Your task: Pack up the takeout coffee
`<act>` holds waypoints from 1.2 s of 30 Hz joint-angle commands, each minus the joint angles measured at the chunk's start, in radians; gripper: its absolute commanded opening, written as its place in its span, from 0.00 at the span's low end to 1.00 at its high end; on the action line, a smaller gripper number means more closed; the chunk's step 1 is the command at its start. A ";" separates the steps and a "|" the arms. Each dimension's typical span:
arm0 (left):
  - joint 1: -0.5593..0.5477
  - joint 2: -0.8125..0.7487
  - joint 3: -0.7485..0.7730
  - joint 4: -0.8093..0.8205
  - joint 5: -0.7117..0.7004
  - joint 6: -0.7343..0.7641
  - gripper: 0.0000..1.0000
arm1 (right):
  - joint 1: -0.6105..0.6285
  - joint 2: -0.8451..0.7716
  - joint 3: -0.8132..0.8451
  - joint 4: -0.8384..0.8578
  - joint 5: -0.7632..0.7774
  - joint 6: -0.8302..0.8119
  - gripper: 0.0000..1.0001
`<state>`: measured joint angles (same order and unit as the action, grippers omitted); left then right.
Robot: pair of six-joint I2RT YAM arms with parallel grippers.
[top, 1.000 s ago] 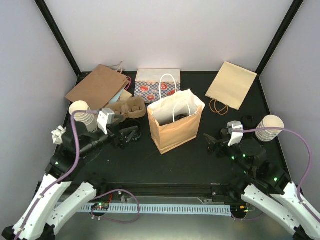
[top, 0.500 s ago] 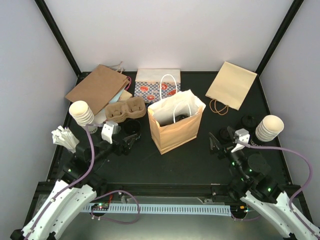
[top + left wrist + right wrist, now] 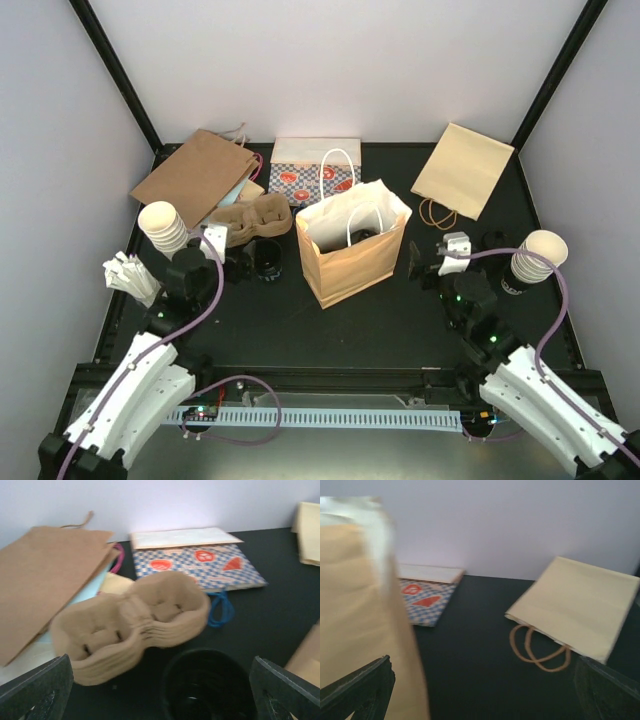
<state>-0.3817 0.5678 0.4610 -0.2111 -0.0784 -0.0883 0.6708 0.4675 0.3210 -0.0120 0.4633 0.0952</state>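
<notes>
Far left of the tabletop (image 3: 330,320): a stack of white paper cups (image 3: 162,225). Behind it, a flat brown bag (image 3: 195,175), with the cardboard tray (image 3: 250,217) lying against its near edge.

My left pincer (image 3: 243,265) has its jaws spread wide and grips nothing. In the left wrist view the black takeout cup (image 3: 207,687) stands upright on the tabletop between the two fingers (image 3: 37,690). It sits just in front of the tray, and I see no contact with either finger.

Centre: the patterned bag (image 3: 315,170) lies flat at the back. The white-lined paper bag (image 3: 352,255) stands open with something dark inside; I cannot tell what.

My right pincer (image 3: 420,265) sits just beside that bag's right wall, jaws wide apart, holding nothing.

Back right: the tan bag (image 3: 462,170), flat. Far right: another cup stack (image 3: 538,258).
</notes>
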 commanded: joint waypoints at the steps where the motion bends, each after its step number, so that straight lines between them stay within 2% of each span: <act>1: 0.155 0.075 -0.015 0.176 0.028 0.015 0.99 | -0.182 0.078 -0.010 0.200 -0.125 0.035 1.00; 4: 0.230 0.133 -0.049 0.261 0.052 0.012 0.99 | -0.268 0.121 -0.063 0.320 -0.187 0.007 1.00; 9: 0.295 0.249 -0.050 0.317 0.033 0.051 0.99 | -0.339 0.228 -0.124 0.482 -0.171 -0.057 0.98; 13: 0.310 0.306 -0.074 0.393 0.030 0.119 0.99 | -0.415 0.326 -0.132 0.579 -0.228 -0.111 0.99; 19: 0.311 0.331 -0.143 0.561 -0.027 0.139 0.99 | -0.483 0.514 -0.141 0.757 -0.332 -0.106 1.00; 24: 0.314 0.346 -0.222 0.738 -0.021 0.153 0.99 | -0.523 0.662 -0.131 0.917 -0.359 -0.073 1.00; 31: 0.325 0.483 -0.228 0.886 0.008 0.158 0.99 | -0.544 0.746 -0.034 0.811 -0.356 -0.047 1.00; 36: 0.333 0.557 -0.194 0.925 0.037 0.168 0.99 | -0.545 0.785 0.019 0.753 -0.381 -0.060 1.00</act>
<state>-0.0608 1.0843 0.2276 0.5941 -0.0818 0.0574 0.1329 1.2259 0.2928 0.7544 0.1001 0.0288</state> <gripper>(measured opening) 0.988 1.000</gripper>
